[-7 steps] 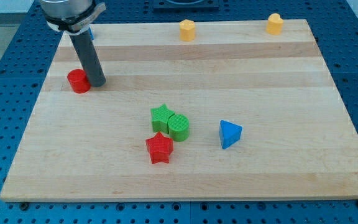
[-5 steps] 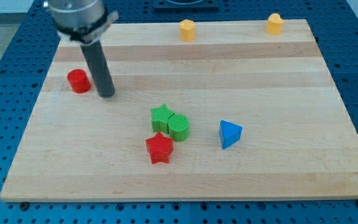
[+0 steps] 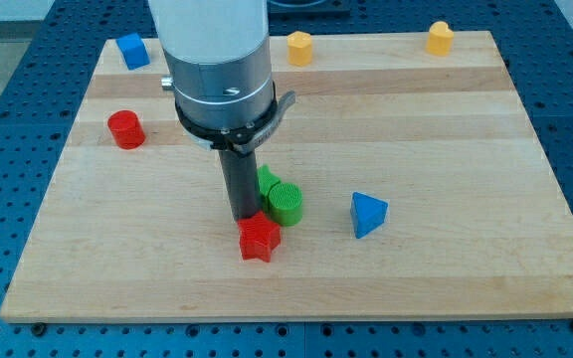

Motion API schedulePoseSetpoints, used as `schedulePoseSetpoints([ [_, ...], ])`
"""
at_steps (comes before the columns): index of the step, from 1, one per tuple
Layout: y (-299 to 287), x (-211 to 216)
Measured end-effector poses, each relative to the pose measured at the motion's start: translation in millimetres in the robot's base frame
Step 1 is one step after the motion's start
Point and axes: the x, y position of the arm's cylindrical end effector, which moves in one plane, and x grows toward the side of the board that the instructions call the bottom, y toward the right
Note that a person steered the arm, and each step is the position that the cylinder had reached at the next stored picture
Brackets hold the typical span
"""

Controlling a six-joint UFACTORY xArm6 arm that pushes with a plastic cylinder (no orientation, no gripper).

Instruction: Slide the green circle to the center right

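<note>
Board stock, as I see it from the remote station: my tip [image 3: 242, 216] stands near the middle of the wooden board [image 3: 446, 268], planted just to the view's left of the green circle [image 3: 286, 202] and directly above the red star [image 3: 258, 239], which it appears to touch or nearly touch. The green circle sits near the centre, slightly toward the view's bottom, well apart from the right edge. A green star [image 3: 268, 182] lies close against the circle on its upper-left side, partly hidden behind the rod. A blue triangle [image 3: 368, 214] rests to the view's right of the circle, apart from it. A red cylinder [image 3: 125, 129] stands at the view's left; a blue block [image 3: 132, 51] is in the top-left corner (shape hard to make out). Two yellow blocks line the top edge, one [image 3: 299, 47] near the middle, one [image 3: 440, 38] toward the right. There is no pincer on this rig, only the rod, so no opening to report.
</note>
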Motion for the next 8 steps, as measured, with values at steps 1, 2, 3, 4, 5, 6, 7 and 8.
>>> schedulePoseSetpoints([
  [1, 0.0, 0.0],
  [2, -6.9, 7.8],
  [3, -3.0, 27.3],
  [4, 21.6, 29.4],
  [5, 42.9, 9.0],
  [6, 43.1, -17.4],
  [7, 43.1, -31.1],
  [8, 45.8, -69.2],
])
